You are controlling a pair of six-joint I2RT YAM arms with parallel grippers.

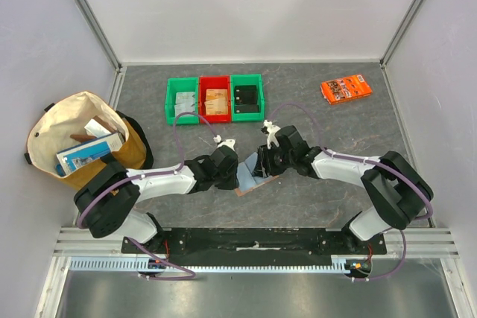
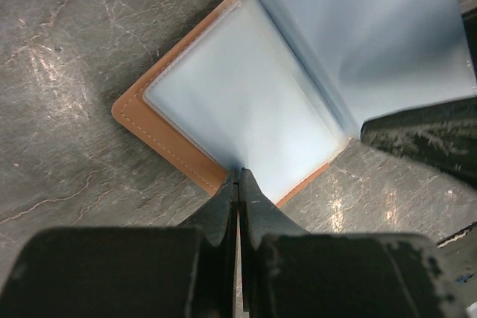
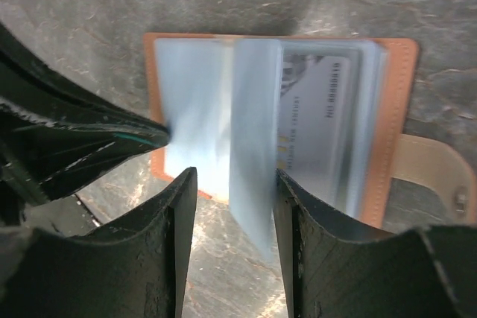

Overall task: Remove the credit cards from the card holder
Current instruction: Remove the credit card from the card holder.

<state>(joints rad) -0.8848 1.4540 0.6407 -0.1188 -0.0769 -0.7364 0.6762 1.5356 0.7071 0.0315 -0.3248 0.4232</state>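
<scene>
The card holder (image 1: 250, 175) lies open on the table between my two grippers, brown leather outside, light blue sleeves inside. In the left wrist view its left panel (image 2: 246, 102) looks empty. My left gripper (image 2: 238, 175) is shut and its tips press on the holder's near corner. My right gripper (image 3: 231, 176) is open, with a raised, blurred blue sleeve leaf (image 3: 253, 147) between its jaws, against the right finger. A grey-silver credit card (image 3: 320, 121) with printed text shows inside a sleeve on the right half. The holder's tab (image 3: 440, 184) sticks out to the right.
Three small bins stand at the back: green (image 1: 181, 100), red (image 1: 215, 98) and green (image 1: 247, 97), each with flat items inside. An orange printed packet (image 1: 346, 88) lies at the back right. A cloth bag (image 1: 82, 139) with items stands at the left.
</scene>
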